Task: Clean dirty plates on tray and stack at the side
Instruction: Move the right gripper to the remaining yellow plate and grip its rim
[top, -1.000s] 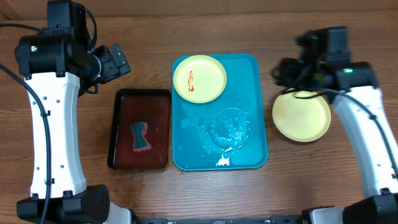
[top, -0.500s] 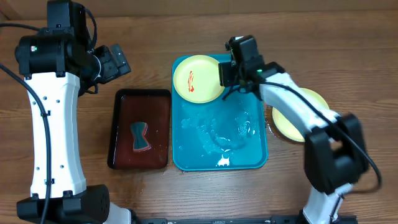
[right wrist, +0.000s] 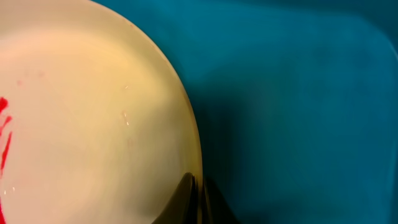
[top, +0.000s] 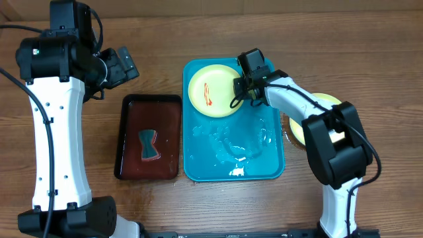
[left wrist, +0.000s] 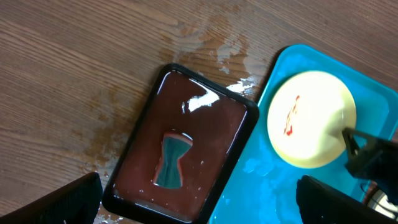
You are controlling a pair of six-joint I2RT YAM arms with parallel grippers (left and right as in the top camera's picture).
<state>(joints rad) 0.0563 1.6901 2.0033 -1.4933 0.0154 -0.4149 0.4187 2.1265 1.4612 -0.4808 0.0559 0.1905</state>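
Turquoise plastic fills the middle of the view from above: the tray (top: 198, 158). A dirty plate (top: 210, 94) with a red smear sits near its 11 o'clock corner. The right pincer (top: 236, 92) is clamped on that plate's rim at 3 o'clock. A second plate (top: 328, 101) rests on the wood at 3 o'clock from the tray, half hidden by the arm. The left pincer (top: 127, 66) hangs far off at 10 o'clock. A brown tray (top: 168, 119) with a sponge (top: 149, 144) lies at 9 o'clock. The left wrist view shows its own fingers spread wide with nothing between them, above the sponge (left wrist: 171, 158) and the dirty plate (left wrist: 311, 118). The right wrist view shows dark fingertips (right wrist: 199, 199) pinched together on the plate's thin edge (right wrist: 93, 112), with the tray (right wrist: 298, 93) underneath. I think the step is pulling this plate to the middle of the tray for washing. Next it needs a short, steady pull that way, since the rim is thin and the tray looks wet. Half a second ago the plate sat tighter in its corner; it has slid a little toward 5 o'clock. A second ago the right arm was over the second plate. The left arm has not moved.
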